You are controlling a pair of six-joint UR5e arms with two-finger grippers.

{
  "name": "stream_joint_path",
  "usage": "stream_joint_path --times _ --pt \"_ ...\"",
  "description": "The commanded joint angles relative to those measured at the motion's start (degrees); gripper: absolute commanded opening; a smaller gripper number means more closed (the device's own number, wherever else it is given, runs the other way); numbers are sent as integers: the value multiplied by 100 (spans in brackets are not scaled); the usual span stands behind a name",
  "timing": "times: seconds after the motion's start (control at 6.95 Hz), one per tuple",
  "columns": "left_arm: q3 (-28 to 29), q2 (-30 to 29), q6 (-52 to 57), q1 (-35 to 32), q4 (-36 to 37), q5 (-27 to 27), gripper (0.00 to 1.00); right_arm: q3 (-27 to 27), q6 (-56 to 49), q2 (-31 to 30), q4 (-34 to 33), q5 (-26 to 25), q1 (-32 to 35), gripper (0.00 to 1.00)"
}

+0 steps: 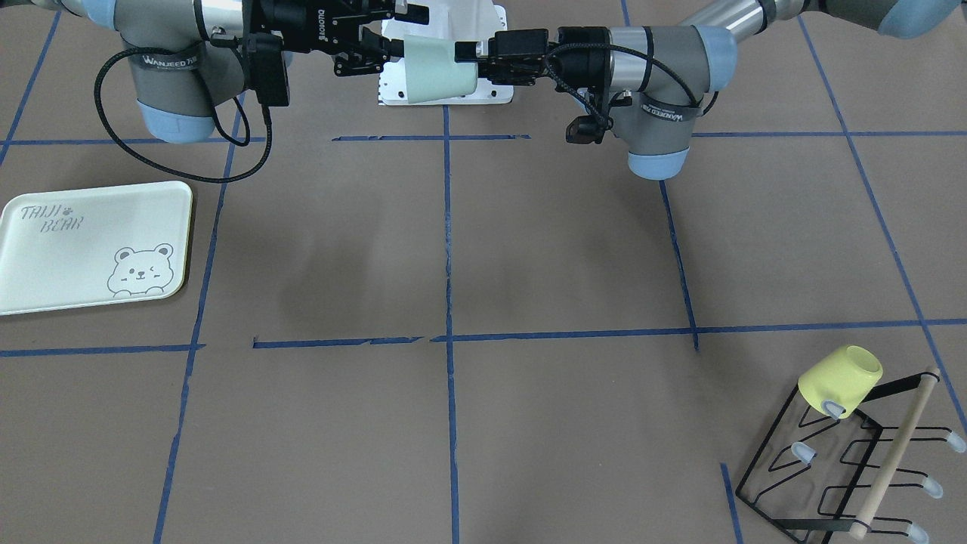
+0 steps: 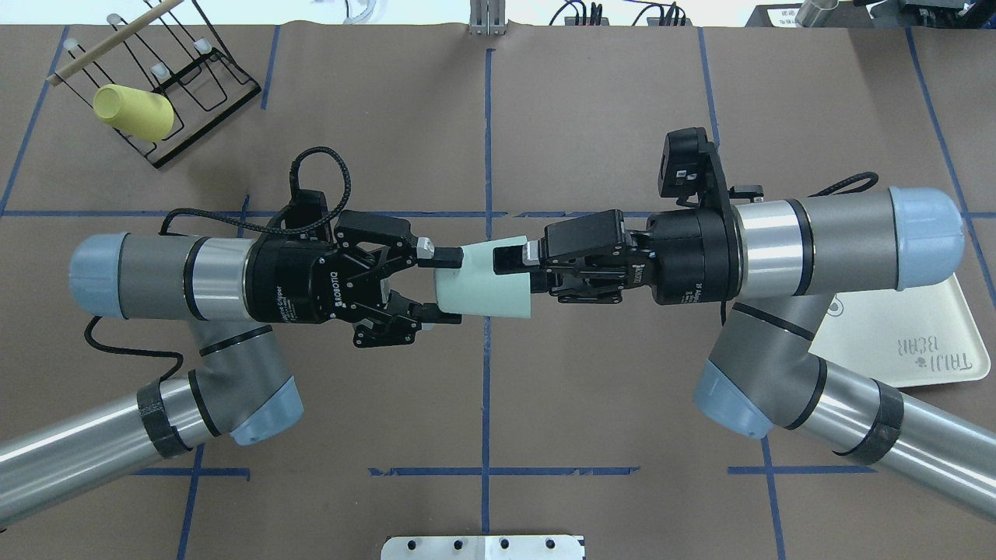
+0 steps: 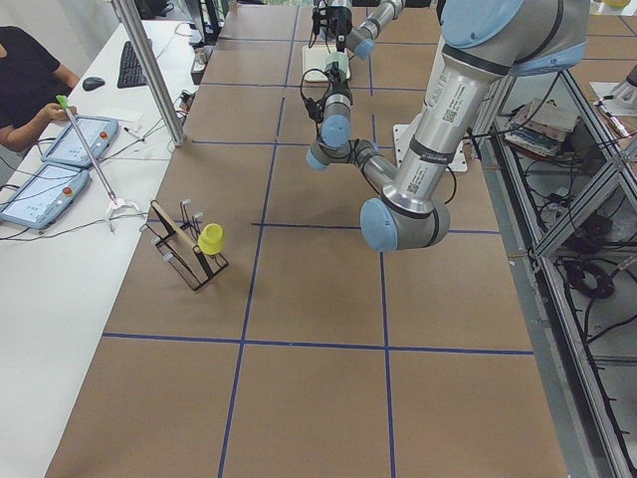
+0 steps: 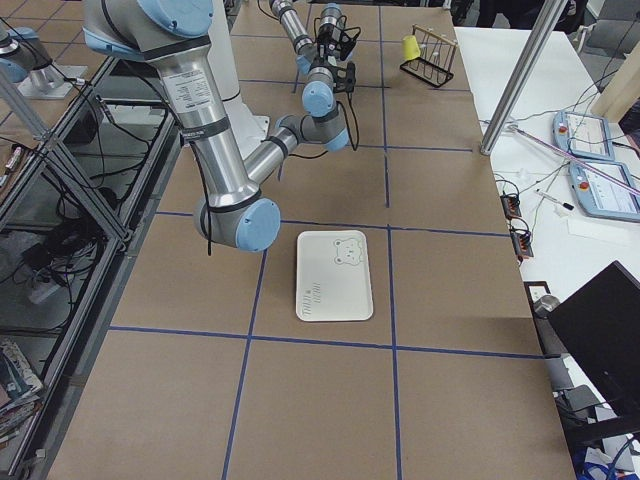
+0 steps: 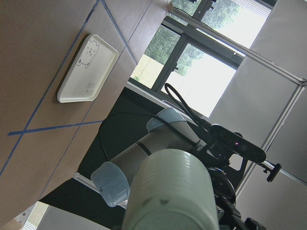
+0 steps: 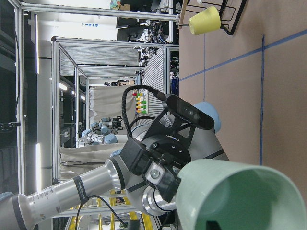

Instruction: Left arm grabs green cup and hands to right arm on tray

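Observation:
The pale mint-green cup (image 2: pixel 482 284) hangs on its side in mid-air between both arms, above the table's robot-side middle. My left gripper (image 2: pixel 440 286) comes in from the overhead view's left. Its two fingers (image 2: pixel 443 256) are shut across the cup's narrow base, which fills the bottom of the left wrist view (image 5: pixel 168 191). My right gripper (image 2: pixel 517 268) meets the cup from the other side and is closing on the wide rim, one finger over the wall. The right wrist view looks into the cup's mouth (image 6: pixel 240 196). The cream bear tray (image 1: pixel 75 242) lies flat below the right arm.
A yellow cup (image 1: pixel 838 381) sits upside down on a peg of the black wire rack (image 1: pixel 831 476) at the far corner on my left side. A white mounting plate (image 1: pixel 446 91) lies at the robot-side edge of the table. An operator (image 3: pixel 25 80) sits beside the table.

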Motion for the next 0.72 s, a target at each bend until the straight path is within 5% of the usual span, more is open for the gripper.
stream_joint_path --times 0.0,0.14,0.29,0.43,0.58 --pt "-17 -2 0 3 -7 0 24 -9 2 0 0 0 -32 20" --pt "-17 6 0 3 -7 0 34 -9 -6 -9 9 -27 -58 6" --pt "-17 33 0 3 -7 0 56 -9 -6 -9 9 -96 -110 0" --pt "-96 76 0 3 -7 0 89 -9 2 0 9 -141 -137 0" --pt "-123 94 26 -5 2 9 100 0 2 0 9 -141 -146 0"
